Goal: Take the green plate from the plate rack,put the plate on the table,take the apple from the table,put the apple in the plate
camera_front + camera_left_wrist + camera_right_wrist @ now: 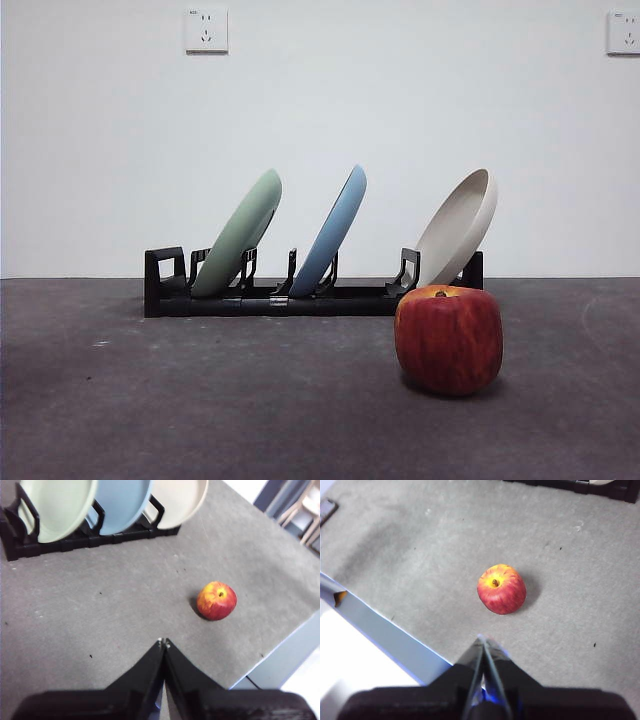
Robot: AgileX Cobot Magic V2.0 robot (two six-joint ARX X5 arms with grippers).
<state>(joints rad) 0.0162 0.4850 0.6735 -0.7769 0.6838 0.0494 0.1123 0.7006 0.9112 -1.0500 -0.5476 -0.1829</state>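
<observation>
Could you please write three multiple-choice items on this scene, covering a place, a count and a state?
1. Where is the apple?
A. on the table, in front of the rack
B. in the green plate
C. held by a tool

2. How many plates stand in the rack?
A. two
B. three
C. four

3. How is the left tool?
A. open
B. shut, empty
C. holding a plate

Answers: 1 A, it rests on the table before the rack; 2 B, green, blue and beige; 3 B, its tips meet with nothing between.
</observation>
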